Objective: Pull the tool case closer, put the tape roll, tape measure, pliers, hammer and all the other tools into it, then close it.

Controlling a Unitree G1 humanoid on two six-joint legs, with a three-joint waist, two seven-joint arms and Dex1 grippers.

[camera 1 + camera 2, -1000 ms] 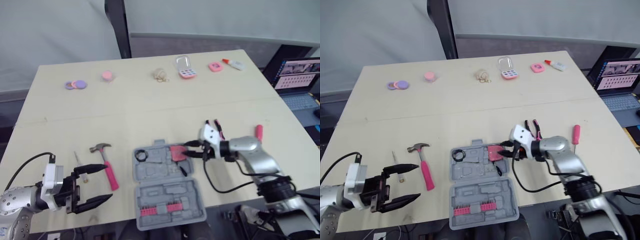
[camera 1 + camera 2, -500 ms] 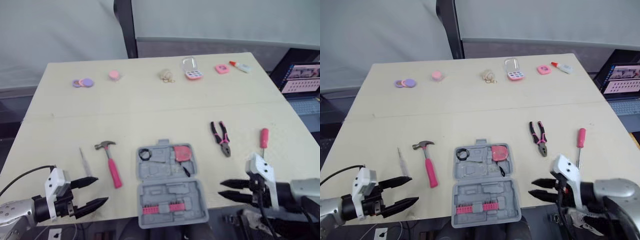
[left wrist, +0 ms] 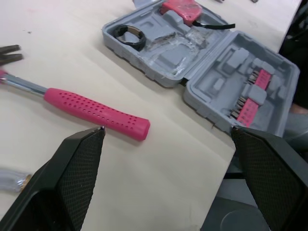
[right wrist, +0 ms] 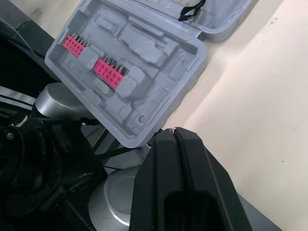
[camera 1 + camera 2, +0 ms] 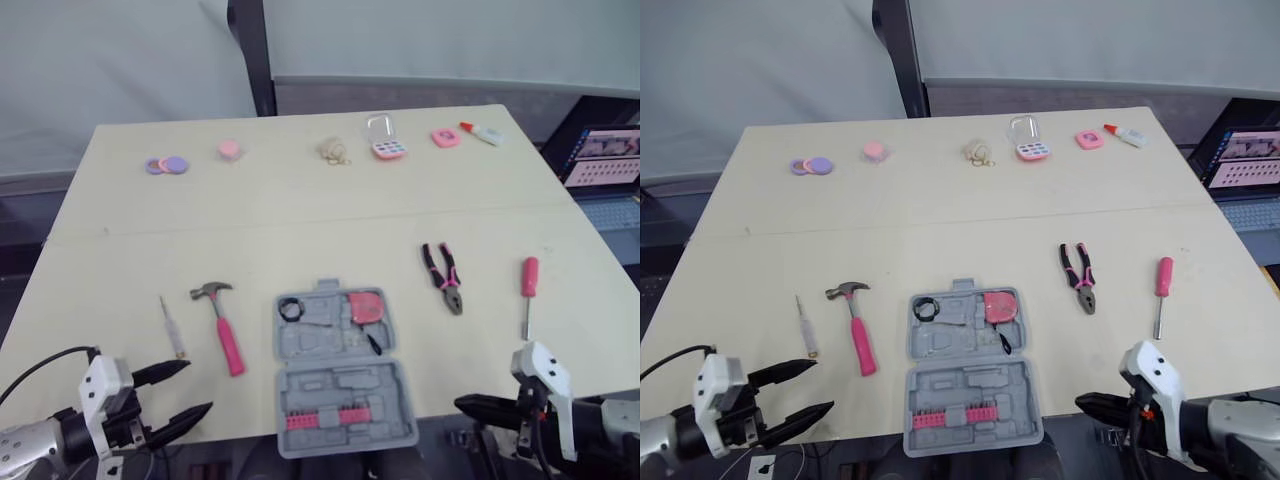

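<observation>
The left gripper (image 5: 200, 386) hovers at the near edge of the table (image 5: 300, 220) with its two fingers spread wide apart and nothing between them. Just beyond its fingertips lies a small screwdriver (image 5: 173, 327), and a little further to its right lies the hammer (image 5: 222, 325), pink handle pointing back toward the gripper and metal head away from it; the gripper touches neither. To the right of the hammer, between the two grippers, the grey tool case (image 5: 338, 370) lies fully open. Its near half juts over the table edge and holds a row of pink bit holders (image 5: 322, 418). Its far half holds the black tape roll (image 5: 289, 309) in the corner on the left gripper's side and the pink tape measure (image 5: 366, 306) in the corner on the right gripper's side. The right gripper (image 5: 462, 404) hangs low at the table's near edge, just beside the case's near half, its fingers pressed together and gripping nothing. Beyond it on the table lie the pliers (image 5: 443, 277), jaws toward the gripper, and to their right a red-handled screwdriver (image 5: 527, 290), both well apart from the case.
</observation>
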